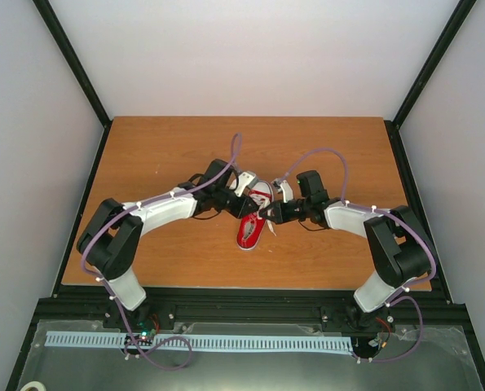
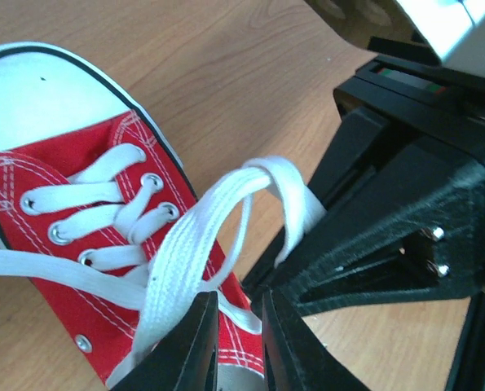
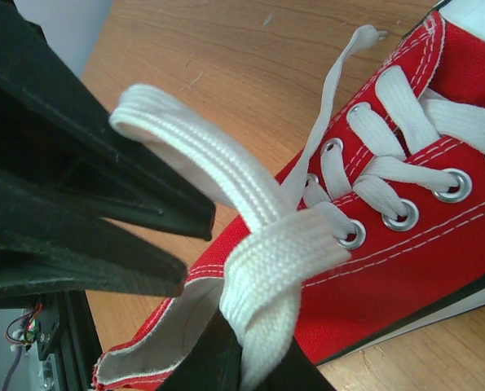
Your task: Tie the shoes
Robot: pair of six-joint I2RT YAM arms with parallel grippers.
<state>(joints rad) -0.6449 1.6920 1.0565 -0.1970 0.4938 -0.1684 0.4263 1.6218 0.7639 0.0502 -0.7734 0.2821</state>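
My worktop (image 1: 160,147): orange-brown wood grain, evenly lit. White panels (image 1: 250,49) enclose three sides; black frame posts (image 1: 70,57) at the far corners.

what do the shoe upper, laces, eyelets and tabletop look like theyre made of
The shoe upper: red canvas-like cloth, matte, with white stitching. The laces: flat woven textile, ribbed weave visible. The eyelets: shiny silver rings, probably metal. The tabletop: wood grain, smooth; could be laminate.
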